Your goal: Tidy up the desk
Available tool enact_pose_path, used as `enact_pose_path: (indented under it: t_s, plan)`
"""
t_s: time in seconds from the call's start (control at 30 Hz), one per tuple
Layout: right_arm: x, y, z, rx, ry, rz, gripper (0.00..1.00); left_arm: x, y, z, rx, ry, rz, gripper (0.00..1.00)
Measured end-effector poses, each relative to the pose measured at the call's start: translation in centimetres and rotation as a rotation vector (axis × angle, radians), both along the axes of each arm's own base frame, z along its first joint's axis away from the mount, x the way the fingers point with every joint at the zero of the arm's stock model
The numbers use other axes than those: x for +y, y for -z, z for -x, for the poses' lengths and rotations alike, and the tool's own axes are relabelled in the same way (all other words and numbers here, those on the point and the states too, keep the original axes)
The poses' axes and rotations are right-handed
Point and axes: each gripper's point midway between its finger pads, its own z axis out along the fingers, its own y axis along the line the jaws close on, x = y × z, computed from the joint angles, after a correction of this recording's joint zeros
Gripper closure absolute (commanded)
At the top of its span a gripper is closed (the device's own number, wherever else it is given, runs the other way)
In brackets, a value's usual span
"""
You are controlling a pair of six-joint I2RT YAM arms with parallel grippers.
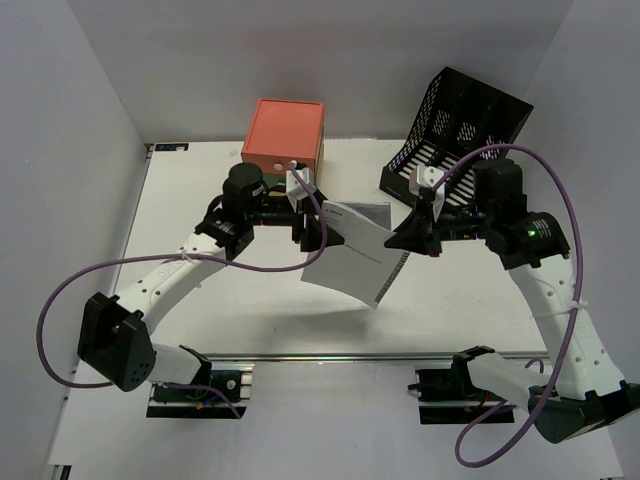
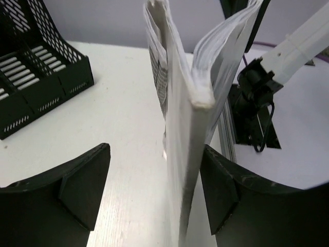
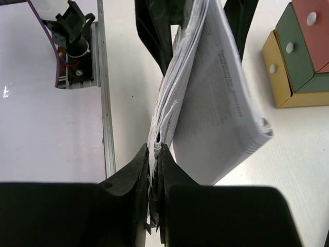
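Observation:
A thick stack of white printed papers (image 1: 355,255) hangs on edge above the white desk (image 1: 200,200). My right gripper (image 1: 405,240) is shut on the stack's right edge; in the right wrist view both jaws (image 3: 155,149) press the sheets (image 3: 216,103) flat between them. My left gripper (image 1: 312,225) is open at the stack's left end. In the left wrist view the stack (image 2: 180,128) stands between its fingers (image 2: 155,149), close against the right finger (image 2: 221,190), with a wide gap to the left finger (image 2: 82,185).
An orange-topped drawer box (image 1: 284,133) stands at the back centre, its yellow and green drawers showing in the right wrist view (image 3: 298,56). A black mesh file rack (image 1: 460,125) stands back right (image 2: 36,77). A metal rail (image 3: 105,103) runs along the desk's near edge.

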Motion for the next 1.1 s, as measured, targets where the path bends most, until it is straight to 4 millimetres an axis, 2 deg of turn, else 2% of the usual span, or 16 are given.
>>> enact_pose_path:
  t_s: [0.2, 0.3, 0.57, 0.77, 0.8, 0.83, 0.93, 1.03, 1.07, 1.1]
  plan:
    - [-0.2, 0.4, 0.0, 0.000, -0.007, 0.023, 1.00, 0.1, 3.0, 0.2, 0.026, 0.020, -0.112, 0.27]
    - [-0.1, 0.7, -0.3, -0.003, -0.010, 0.036, 1.00, 0.2, 3.9, 0.8, 0.040, 0.032, -0.144, 0.29]
    - [0.0, 1.2, -0.5, -0.011, -0.020, 0.057, 1.00, -0.4, 2.9, 1.8, 0.015, 0.067, -0.164, 0.42]
    - [-0.1, 1.5, -0.8, -0.025, -0.010, 0.074, 1.00, -0.9, 2.9, 2.2, 0.014, 0.087, -0.179, 0.67]
    - [-0.1, 1.6, -0.8, -0.026, -0.007, 0.078, 1.00, -1.1, 3.1, 2.3, 0.015, 0.092, -0.183, 0.72]
    - [-0.1, 1.6, -0.9, -0.028, -0.002, 0.082, 1.00, -1.1, 3.2, 2.4, 0.018, 0.096, -0.186, 0.84]
    - [-0.3, 1.8, -1.1, -0.027, 0.010, 0.094, 1.00, -1.3, 3.4, 2.6, 0.023, 0.101, -0.193, 1.00]
    - [-0.3, 2.0, -1.2, -0.028, 0.019, 0.102, 1.00, -1.4, 3.5, 2.6, 0.026, 0.095, -0.197, 1.00]
    - [-0.4, 2.0, -1.3, -0.027, 0.024, 0.104, 0.98, -1.4, 3.5, 2.6, 0.028, 0.092, -0.198, 1.00]
    - [-0.4, 2.0, -1.4, -0.027, 0.032, 0.106, 0.90, -1.4, 3.4, 2.6, 0.031, 0.087, -0.199, 1.00]
